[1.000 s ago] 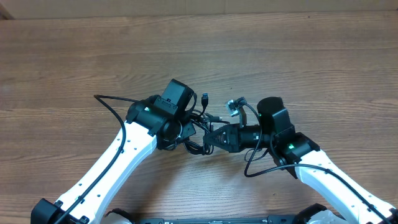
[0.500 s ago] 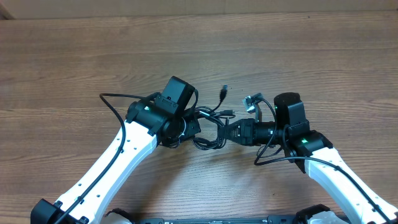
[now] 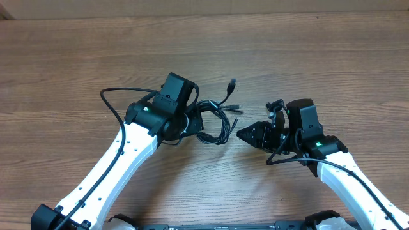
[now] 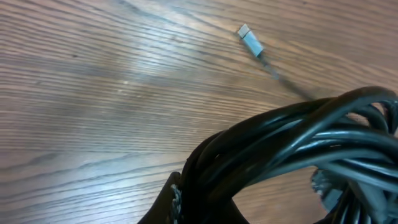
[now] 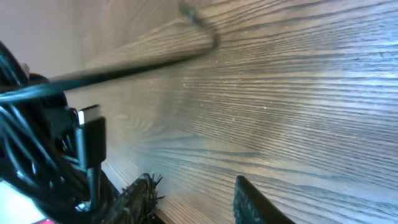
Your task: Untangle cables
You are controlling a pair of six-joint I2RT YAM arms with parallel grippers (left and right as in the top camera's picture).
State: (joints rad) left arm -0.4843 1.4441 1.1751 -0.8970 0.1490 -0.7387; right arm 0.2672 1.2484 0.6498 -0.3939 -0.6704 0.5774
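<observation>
Black cables (image 3: 214, 124) are hanging in a tangled coil above the wooden table (image 3: 307, 57) in the overhead view. The left gripper (image 3: 193, 122) is clamping tight on the coil's left side, while the right gripper (image 3: 243, 134) is hovering just right of it, jaws parted and empty. From the left wrist, the cables are bulging out of the pinch, with one plug tip (image 4: 250, 39) lying apart. From the right wrist, spread fingers (image 5: 255, 202) are framing bare wood.

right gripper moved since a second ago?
Yes. The right gripper has drawn back rightward across the table, off the cables held by the left gripper; it is open.
</observation>
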